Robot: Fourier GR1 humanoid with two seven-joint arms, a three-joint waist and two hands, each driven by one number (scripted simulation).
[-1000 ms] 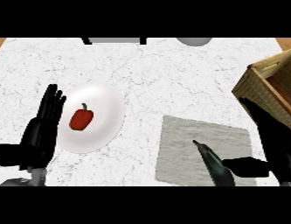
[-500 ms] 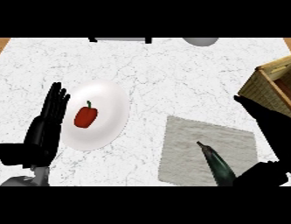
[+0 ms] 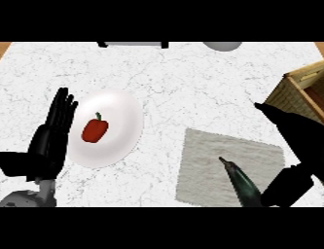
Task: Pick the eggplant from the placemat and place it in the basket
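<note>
A dark, slim eggplant (image 3: 241, 184) lies on the grey placemat (image 3: 215, 160), its stem tip pointing up-left and its lower end running off the view's bottom. My right hand (image 3: 309, 146) reaches over the placemat's right side with straight fingers; its thumb (image 3: 288, 186) sits just right of the eggplant and does not close on it. The wicker basket (image 3: 298, 92) stands at the right edge, partly hidden behind that hand. At the left, my left hand (image 3: 49, 141) rests open with fingers up.
A white plate (image 3: 121, 121) holding a red bell pepper (image 3: 95, 129) lies beside my left hand. A grey round object (image 3: 223, 45) and a dark bar (image 3: 132, 44) sit at the counter's far edge.
My right hand has barely moved, its thumb still beside the eggplant. The eggplant, placemat and left hand have stayed put on the counter.
</note>
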